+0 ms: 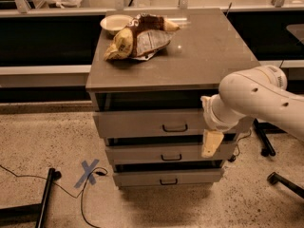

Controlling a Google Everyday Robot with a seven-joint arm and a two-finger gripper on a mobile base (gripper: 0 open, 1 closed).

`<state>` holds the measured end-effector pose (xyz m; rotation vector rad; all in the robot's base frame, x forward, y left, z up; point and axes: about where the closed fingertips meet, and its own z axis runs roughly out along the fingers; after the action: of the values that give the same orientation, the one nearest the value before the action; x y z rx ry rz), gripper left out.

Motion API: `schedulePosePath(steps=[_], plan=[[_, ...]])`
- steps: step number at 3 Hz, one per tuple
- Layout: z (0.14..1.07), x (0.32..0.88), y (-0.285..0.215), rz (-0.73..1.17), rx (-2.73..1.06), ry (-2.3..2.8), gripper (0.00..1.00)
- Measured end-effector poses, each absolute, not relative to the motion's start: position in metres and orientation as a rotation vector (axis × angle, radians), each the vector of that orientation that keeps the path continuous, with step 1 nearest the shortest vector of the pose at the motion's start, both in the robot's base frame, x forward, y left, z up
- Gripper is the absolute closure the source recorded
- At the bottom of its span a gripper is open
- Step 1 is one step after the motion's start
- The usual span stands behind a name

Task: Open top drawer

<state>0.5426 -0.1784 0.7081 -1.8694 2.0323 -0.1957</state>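
The cream-coloured gripper (212, 144) is hanging by the right end of the wide grey top drawer (137, 122), which sits under the grey cabinet top (190, 56). It is open. It should be centring on the dark loop handle (175, 128), then pulling straight out.

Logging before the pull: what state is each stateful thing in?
Wide grey top drawer: about shut, loop handle ungripped.
Middle grey drawer: about shut.
Bottom grey drawer: about shut.
Cream gripper: hanging right of top handle, apart.
Crumpled snack bag: lying on cabinet.
White bowl: upright.
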Motion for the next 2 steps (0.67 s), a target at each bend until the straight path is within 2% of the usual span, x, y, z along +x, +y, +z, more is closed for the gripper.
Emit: schedulePosePath(steps=[1, 2], plan=[[0.687, 0.568, -0.176, -0.172, -1.905, 2.013, 0.00], [0.659, 0.596, -0.174, -0.114, -1.955, 2.015, 0.08]])
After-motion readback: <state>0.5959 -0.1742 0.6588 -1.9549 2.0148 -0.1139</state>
